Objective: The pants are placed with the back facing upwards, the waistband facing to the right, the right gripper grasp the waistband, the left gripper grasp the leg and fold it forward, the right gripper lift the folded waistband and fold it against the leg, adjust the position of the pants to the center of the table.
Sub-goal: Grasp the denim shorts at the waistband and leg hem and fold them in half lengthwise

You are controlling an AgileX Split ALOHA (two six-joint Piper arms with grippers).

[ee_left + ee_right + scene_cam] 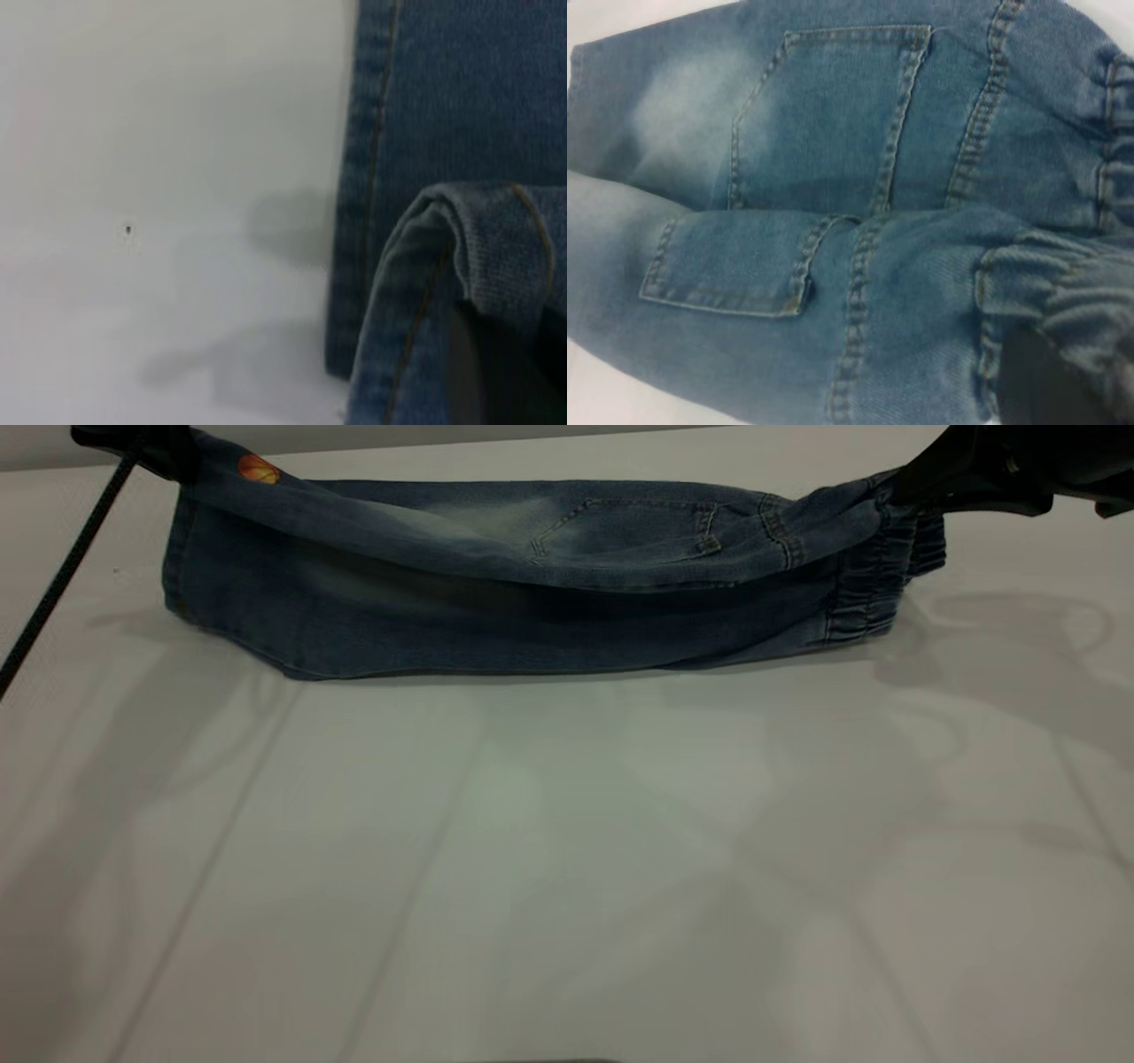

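Stretching across the frame's top, the pants (pixel 532 576) hang between the left tool (pixel 146 447), clenched on the leg (pixel 257 478), and the right tool (pixel 930 483), clenched on the waistband (pixel 873 589); uneven pulling could slip denim free.

The exterior cam sits low out front, looking across the desk (pixel 567 850) at the pants (pixel 532 593) stretched along the far side. The left wrist cam is right up on a hem end above the desk, while the right wrist cam looks down close on the back pockets and waistband (pixel 1090 292). All three share the pants.
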